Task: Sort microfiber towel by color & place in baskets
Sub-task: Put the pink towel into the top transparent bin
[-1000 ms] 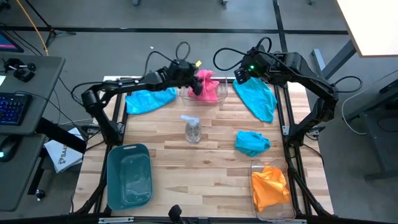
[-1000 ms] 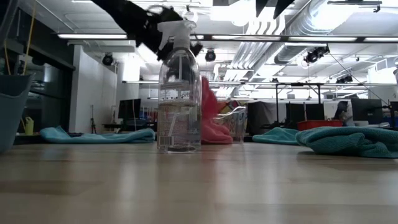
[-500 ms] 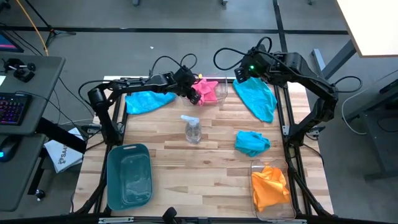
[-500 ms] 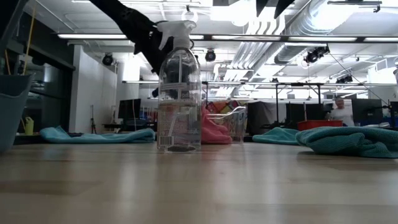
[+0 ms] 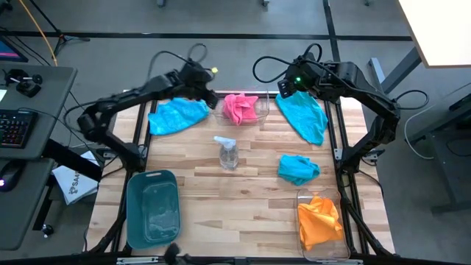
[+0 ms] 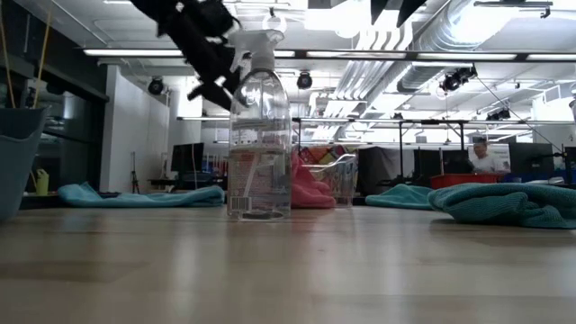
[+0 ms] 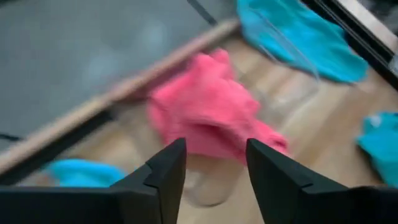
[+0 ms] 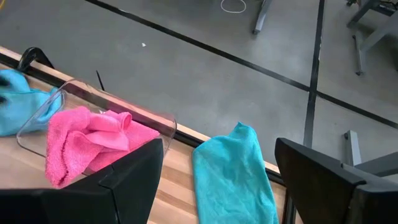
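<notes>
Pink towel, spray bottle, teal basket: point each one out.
pink towel [image 5: 237, 107], high view, middle of the bunched cloth.
spray bottle [image 6: 259, 153], low view, clear body above the label.
teal basket [image 5: 129, 210], high view, left rim.

The table [image 5: 243, 213] is pale wood planks, smooth with a faint sheen; the towels [image 5: 300, 168] are soft matt cloth; the baskets [image 5: 152, 208] and spray bottle [image 5: 228, 153] are glossy plastic.

Spray bottle [image 5: 228, 152] is standing mid-table, blocking the direct path; bare wood is lying open toward the teal basket [image 5: 152, 208].
</notes>
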